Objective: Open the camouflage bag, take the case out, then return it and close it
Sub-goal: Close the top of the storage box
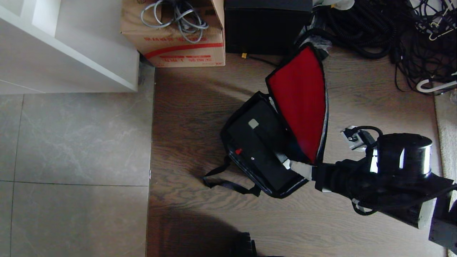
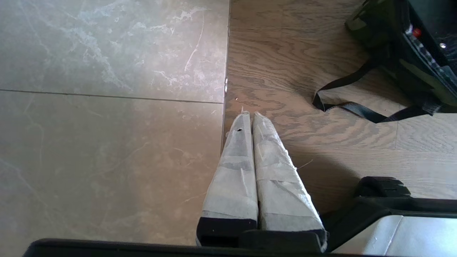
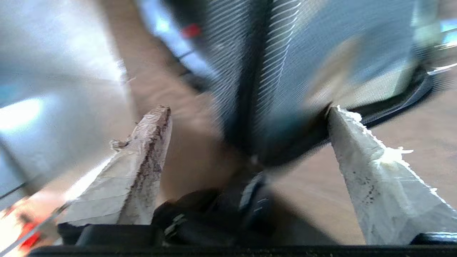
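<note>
The camouflage bag [image 1: 287, 191] lies open on the wooden floor, its red-lined lid [image 1: 300, 103] standing up. Inside it rests the flat black case [image 1: 257, 142], with a small red knob [image 1: 238, 151] near its front edge. My right gripper [image 1: 293, 166] is at the bag's near right corner, just below the lid's lower end. It is open, and in the right wrist view the gripper [image 3: 246, 110] shows its taped fingers [image 3: 150, 142] wide apart with the blurred bag edge ahead. My left gripper [image 2: 251, 114] hangs shut over the floor, left of the bag [image 2: 378, 32].
The bag's black strap [image 1: 228, 184] trails on the floor to its left. Behind the bag stand a cardboard box of cables [image 1: 178, 39] and a large black box [image 1: 267, 28]. Black cables [image 1: 392, 32] pile up at the back right. A white cabinet [image 1: 71, 53] stands at the far left.
</note>
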Robot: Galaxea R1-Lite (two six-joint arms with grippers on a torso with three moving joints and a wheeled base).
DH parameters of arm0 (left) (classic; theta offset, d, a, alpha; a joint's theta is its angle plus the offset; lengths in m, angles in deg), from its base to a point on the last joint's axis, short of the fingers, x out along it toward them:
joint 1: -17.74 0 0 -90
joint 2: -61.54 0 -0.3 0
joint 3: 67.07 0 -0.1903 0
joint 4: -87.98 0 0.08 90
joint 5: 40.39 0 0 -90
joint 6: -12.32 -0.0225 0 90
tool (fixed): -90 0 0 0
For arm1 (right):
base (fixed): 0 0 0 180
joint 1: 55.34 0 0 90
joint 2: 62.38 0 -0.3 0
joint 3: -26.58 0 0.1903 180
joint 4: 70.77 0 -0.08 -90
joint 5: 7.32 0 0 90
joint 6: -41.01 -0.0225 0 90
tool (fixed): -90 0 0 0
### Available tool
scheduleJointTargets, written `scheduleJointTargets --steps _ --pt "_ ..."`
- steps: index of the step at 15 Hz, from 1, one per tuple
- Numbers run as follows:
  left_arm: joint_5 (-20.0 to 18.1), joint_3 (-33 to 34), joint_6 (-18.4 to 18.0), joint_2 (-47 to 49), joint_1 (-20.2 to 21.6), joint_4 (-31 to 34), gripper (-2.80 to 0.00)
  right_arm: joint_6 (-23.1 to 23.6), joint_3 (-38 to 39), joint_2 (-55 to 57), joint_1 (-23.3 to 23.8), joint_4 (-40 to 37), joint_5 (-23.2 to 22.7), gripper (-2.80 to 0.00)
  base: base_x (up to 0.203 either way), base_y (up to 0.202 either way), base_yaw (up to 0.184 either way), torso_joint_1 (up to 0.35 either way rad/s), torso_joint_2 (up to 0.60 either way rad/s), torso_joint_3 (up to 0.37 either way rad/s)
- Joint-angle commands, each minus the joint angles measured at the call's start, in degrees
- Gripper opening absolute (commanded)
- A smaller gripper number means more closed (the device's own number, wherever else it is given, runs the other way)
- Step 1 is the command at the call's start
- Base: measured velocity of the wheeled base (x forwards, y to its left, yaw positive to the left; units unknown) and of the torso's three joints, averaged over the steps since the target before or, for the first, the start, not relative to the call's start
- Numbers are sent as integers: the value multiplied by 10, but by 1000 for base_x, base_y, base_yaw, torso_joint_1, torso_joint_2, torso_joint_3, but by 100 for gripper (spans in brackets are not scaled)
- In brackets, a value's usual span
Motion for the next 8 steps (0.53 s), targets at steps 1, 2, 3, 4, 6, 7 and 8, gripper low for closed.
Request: scheduleJointTargets --steps 1,2,3,4,6,7,8 --pt "0 0 0 0 0 0 -280 -50 16 -13 -75 -5 41 0 0 0 0 0 0 0" --pt "0 0 0 1 0 0 -280 -109 15 -12 -94 -36 72 0 0 0 0 0 0 0" --pt "0 0 0 0 0 0 -280 -140 8 -14 -97 -86 87 0 0 0 0 0 0 0" --pt "0 0 0 1 0 0 -280 -155 6 -14 -98 -116 93 0 0 0 0 0 0 0" --pt "0 0 0 0 0 0 -280 -196 13 -15 -117 -129 94 0 0 0 0 0 0 0" --pt "0 0 0 0 0 0 -280 -204 16 -13 -135 -135 94 0 0 0 0 0 0 0" --pt "0 0 0 0 0 0 -280 -206 12 -21 -138 -142 96 0 0 0 0 0 0 0"
